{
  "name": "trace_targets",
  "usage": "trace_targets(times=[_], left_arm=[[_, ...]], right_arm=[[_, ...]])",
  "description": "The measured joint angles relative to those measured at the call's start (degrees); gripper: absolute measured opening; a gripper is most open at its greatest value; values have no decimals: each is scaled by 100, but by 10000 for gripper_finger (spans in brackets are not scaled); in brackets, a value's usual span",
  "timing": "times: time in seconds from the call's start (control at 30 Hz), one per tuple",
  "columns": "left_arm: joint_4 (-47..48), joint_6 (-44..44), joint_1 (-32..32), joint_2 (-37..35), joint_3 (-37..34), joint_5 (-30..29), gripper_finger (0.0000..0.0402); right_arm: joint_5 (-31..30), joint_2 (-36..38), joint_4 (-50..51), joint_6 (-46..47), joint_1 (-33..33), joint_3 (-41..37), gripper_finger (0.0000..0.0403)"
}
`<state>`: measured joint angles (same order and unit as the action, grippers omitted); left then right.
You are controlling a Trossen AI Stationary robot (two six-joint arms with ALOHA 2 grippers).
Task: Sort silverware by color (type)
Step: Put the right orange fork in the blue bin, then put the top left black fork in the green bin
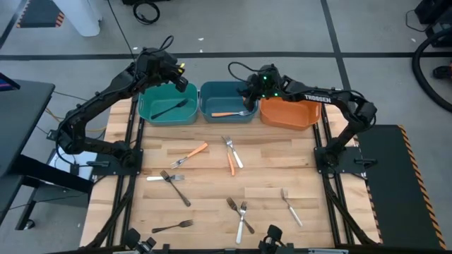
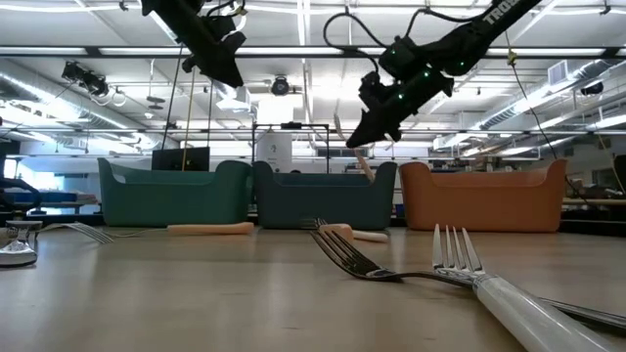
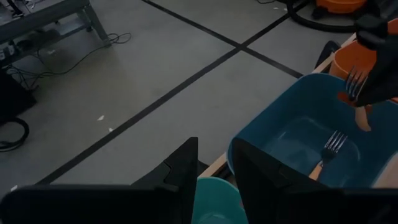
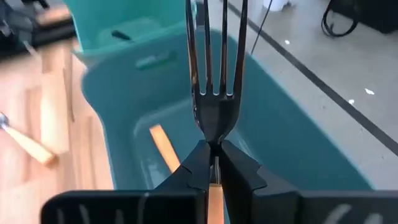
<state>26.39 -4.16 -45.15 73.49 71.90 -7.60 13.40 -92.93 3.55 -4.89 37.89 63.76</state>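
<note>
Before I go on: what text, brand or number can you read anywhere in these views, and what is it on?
"TROSSEN": white letters on the right arm, near the orange bin, high view.
"TRO": partial white letters on the same arm, cut off at the low view's top edge.
No other readable text appears on the bins, the silverware or the table.

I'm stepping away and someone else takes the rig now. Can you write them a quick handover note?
Right end effector: over the blue bin, shut on an orange-handled fork, tines pointing away from the wrist.
Left end effector: open, empty, above the teal bin.
Done: one black fork in the teal bin, one orange-handled fork in the blue bin. Orange bin looks empty.
Left: release the held fork, then sort the roughly ten utensils scattered on the table.
</note>
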Motion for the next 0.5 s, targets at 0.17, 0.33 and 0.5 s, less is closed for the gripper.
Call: trace_targets(times=[0.17,0.33,0.5], left_arm=[[2,-11,-4,0,0,-2,109],[4,-15,-4,0,0,-2,109],[133,-13,46,0,0,123,109]], right_arm=[[-10,25,-94,-237,-42,7,68],[-17,25,-138,-220,-42,6,96],[-185,159,-354,357,-37,5,109]])
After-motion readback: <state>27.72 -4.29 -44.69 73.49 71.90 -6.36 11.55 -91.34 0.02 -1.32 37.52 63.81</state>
